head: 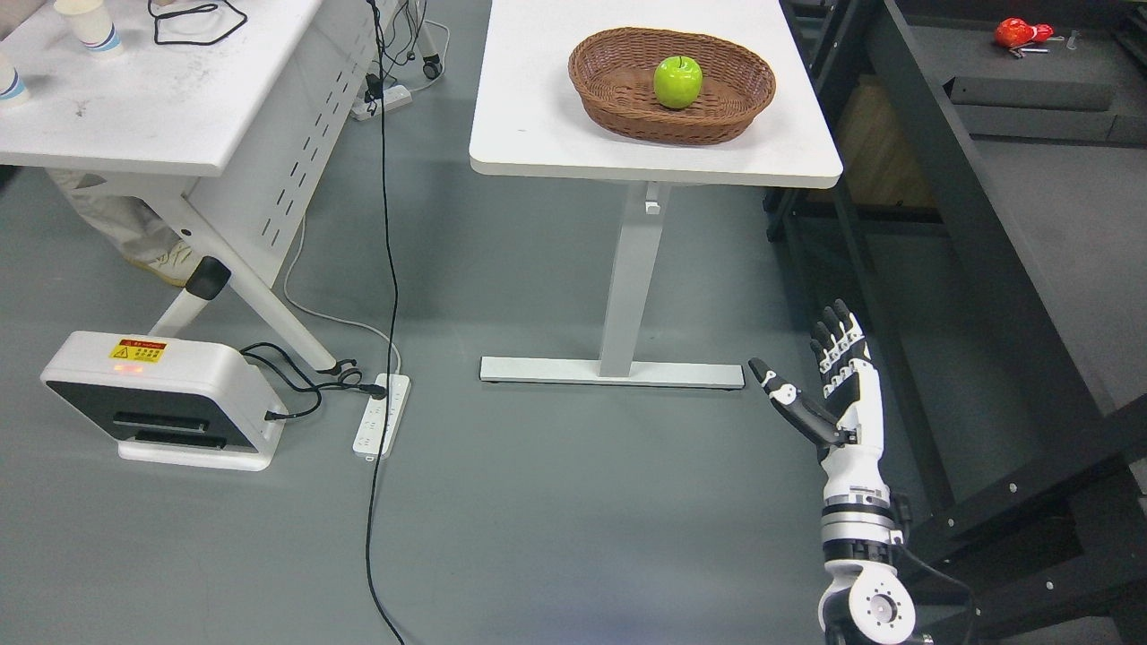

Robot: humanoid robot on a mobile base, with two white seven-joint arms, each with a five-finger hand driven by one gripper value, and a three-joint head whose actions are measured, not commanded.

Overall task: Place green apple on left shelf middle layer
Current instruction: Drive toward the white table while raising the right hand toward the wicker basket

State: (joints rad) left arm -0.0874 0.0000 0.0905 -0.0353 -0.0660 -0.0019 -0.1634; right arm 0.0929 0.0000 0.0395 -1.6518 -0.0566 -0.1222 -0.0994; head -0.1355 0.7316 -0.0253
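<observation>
A green apple [677,81] sits in a brown wicker basket [618,90] on a white table [556,116] at the upper middle of the head view. My right hand [815,372] is raised low in the picture, well below and right of the table, over the grey floor. Its fingers are spread and it holds nothing. A dark shelf unit [1013,224] runs along the right side. My left arm does not show.
A second white table [152,98] with paper cups [90,25] stands at the upper left. On the floor lie a white box device [161,399], a power strip [383,415] and a hanging black cable [387,269]. A red object [1017,33] lies on the shelf at top right.
</observation>
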